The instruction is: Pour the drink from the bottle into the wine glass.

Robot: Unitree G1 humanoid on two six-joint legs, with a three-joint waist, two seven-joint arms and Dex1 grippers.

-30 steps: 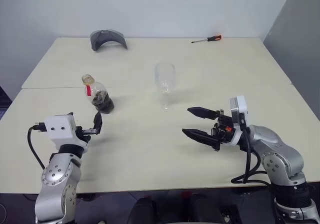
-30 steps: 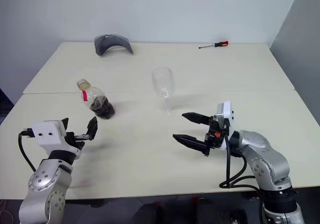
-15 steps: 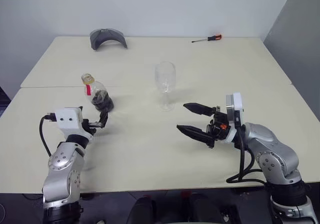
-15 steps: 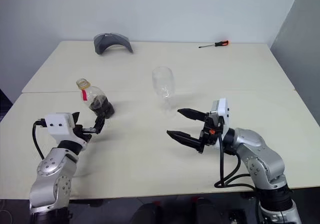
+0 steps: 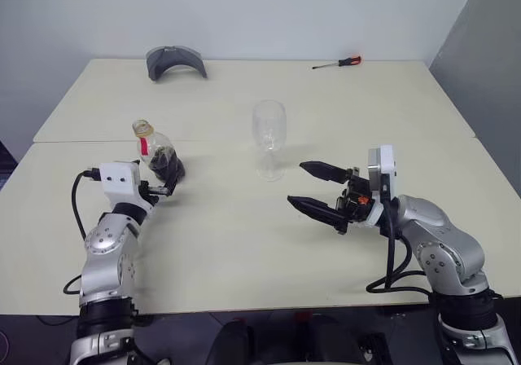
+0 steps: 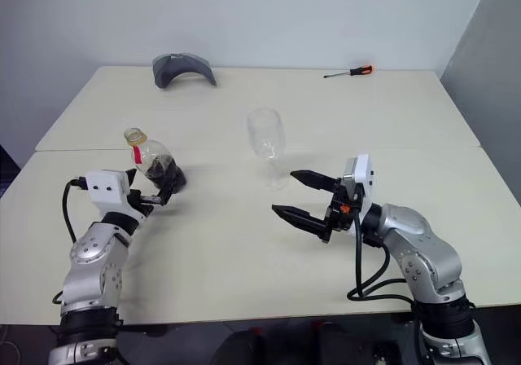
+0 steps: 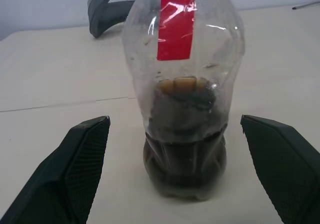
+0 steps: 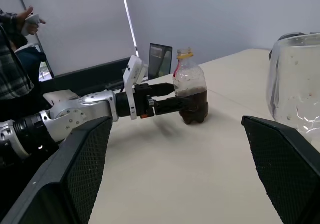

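The bottle (image 5: 160,155) stands upright on the left part of the table, its cap (image 5: 143,127) off and a red strip down its neck. The dark drink (image 7: 185,154) fills its lower part. My left gripper (image 5: 164,188) is level and open, and its fingers (image 7: 75,169) flank the bottle's base without touching it. The empty wine glass (image 5: 269,134) stands upright mid-table. To the right of the glass and nearer to me, my right gripper (image 5: 296,183) hovers open, pointing left, with nothing between its fingers.
A grey curved object (image 5: 175,62) and a red-handled screwdriver (image 5: 337,63) lie at the far edge of the cream table (image 5: 244,251). A person in a plaid sleeve (image 8: 15,49) stands beyond the table's left side.
My left gripper has moved forward across the table to the bottle, and its open fingers now stand on either side of it. The right gripper, bottle and glass have stayed put.
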